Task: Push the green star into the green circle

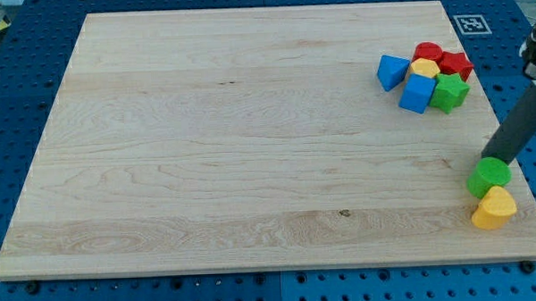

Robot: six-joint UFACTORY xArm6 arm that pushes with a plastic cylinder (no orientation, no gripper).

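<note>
My tip [488, 158], a bare rod holding nothing, was found touching the top of the green circle [490, 176], while the green star [449, 91] was seen well apart toward the view's top and slightly left of that circle.

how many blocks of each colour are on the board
blue: 2 (triangle-like block, cube)
red: 2 (round block, star-like block)
yellow: 2 (block in the cluster, heart)
green: 2 (star, circle)
total: 8
My tip sits at the circle's top edge.
</note>
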